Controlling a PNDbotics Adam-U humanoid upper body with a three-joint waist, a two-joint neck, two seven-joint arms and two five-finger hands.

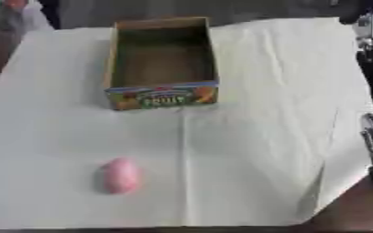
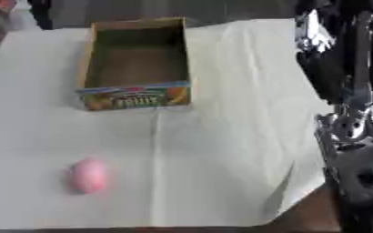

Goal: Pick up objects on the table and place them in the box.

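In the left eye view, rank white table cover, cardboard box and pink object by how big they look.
1. White table cover, fills most of the view.
2. Cardboard box, open-topped, at the far middle.
3. Pink object, smallest even though it lies nearer the camera.

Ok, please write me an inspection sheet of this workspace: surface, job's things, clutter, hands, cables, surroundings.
Surface: table under a pale creased cloth, whose near right corner is folded, leaving the table bare there.
Job's things: open cardboard box with a printed front, standing at the far middle, nothing seen inside; pink rounded object lying on the cloth, near left, well apart from the box.
Clutter: nothing seen.
Hands: left hand not in view; right arm comes down the right edge, black with silver joints, its hand not seen.
Cables: nothing seen.
Surroundings: dark blurred shapes beyond the far edge, too unclear to name.
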